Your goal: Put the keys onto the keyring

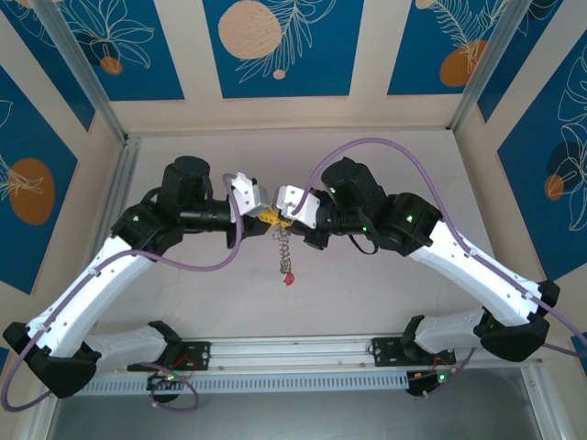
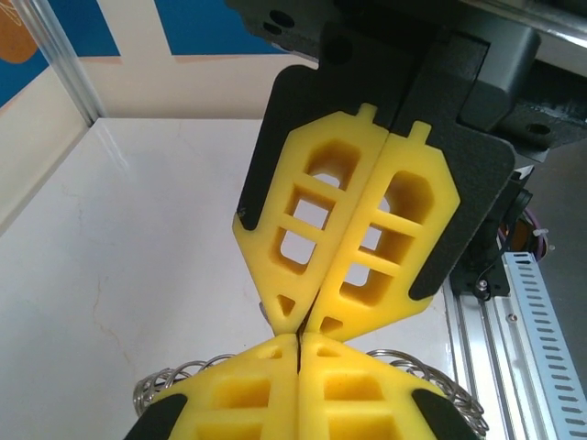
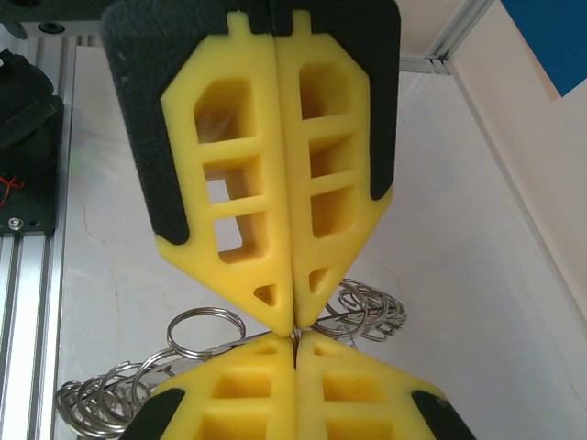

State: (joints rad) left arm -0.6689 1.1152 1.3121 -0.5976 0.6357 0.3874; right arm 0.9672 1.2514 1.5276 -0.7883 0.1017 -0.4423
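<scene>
While left jaws and right jaws pinch the keys [image 1: 283,246], red piece [image 1: 289,278] from above, wrist-view rings [image 3: 206,330].

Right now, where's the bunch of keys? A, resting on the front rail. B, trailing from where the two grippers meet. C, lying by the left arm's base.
B: the keys trail from where the left gripper and right gripper meet tip to tip, red piece at the free end.

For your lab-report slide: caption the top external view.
Left gripper and right gripper meet tip to tip, both shut on the keys, red piece at the loose end.
</scene>
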